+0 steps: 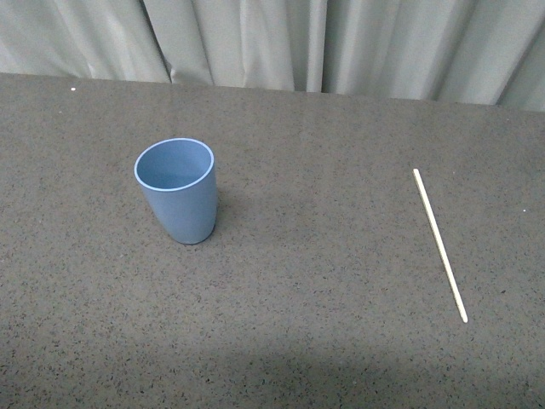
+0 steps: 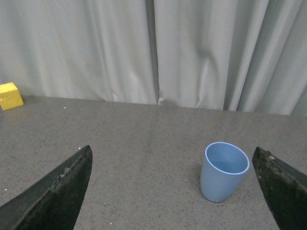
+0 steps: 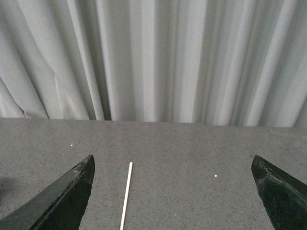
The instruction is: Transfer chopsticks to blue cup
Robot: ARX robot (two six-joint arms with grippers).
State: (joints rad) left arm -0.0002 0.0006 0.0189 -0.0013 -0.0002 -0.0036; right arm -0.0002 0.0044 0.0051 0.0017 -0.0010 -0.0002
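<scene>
Blue cup [image 1: 175, 192] stood upright on desk [image 1: 324, 281], chopsticks [image 1: 440, 245] lay flat well apart to right. Left claw [image 2: 171, 158] and right claw [image 3: 172, 160] gaped wide, empty.

The left claw [image 2: 171, 149] gapes wide, its dark fingers [image 2: 53, 191] filling the frame's two lower corners. The right claw [image 3: 172, 157] is spread equally wide.

The blue cup [image 2: 223, 172] stands upright on the surface [image 2: 134, 139], beyond the wide-spread left claw [image 2: 171, 155]. A yellow block [image 2: 10, 95] sits well apart, by the curtain [image 2: 144, 48].
</scene>
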